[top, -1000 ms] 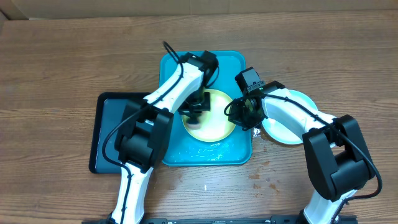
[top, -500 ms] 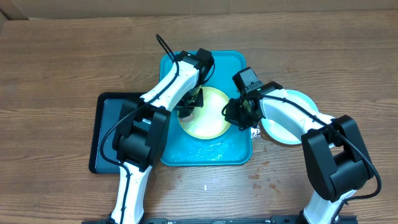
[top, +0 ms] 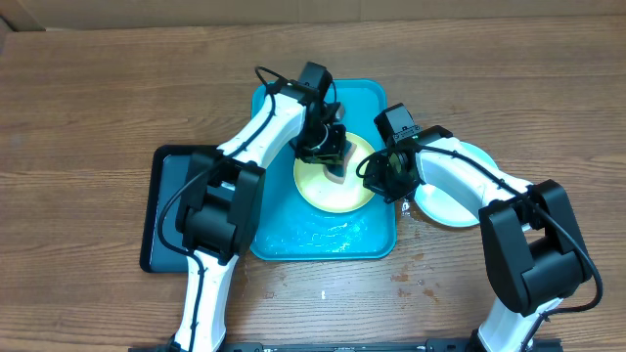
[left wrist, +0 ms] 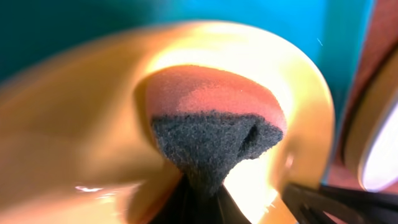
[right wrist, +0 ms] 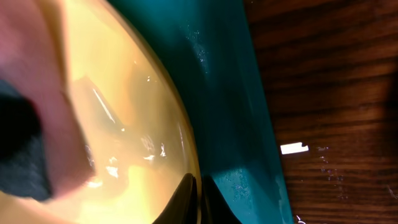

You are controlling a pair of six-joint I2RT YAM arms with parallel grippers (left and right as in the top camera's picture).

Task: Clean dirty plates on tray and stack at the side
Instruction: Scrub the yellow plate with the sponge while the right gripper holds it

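Tabletop point(top: 88, 88) of brown wood grain, seen from above, bearing two trays side by side. Turquoise tray point(top: 377, 98), the larger, lies at centre. Its floor holds a glistening wet film point(top: 328, 235) toward the robot's side and one yellow-green plate point(top: 342, 191), pale-centred, lying flat toward its right wall. Black tray point(top: 171, 210) sits against the turquoise tray's left edge, partly hidden by the left arm. Pale plate point(top: 442, 207) with a light rim rests on bare wood just right of the turquoise tray, outside it. Sponge point(left wrist: 211, 118), pink body with dark grey scouring face, presses on the yellow-green plate. Left gripper point(left wrist: 202, 202) is pinched tight on the sponge. Right gripper point(right wrist: 194, 196) is clamped on the yellow-green plate's right rim, beside the tray wall.
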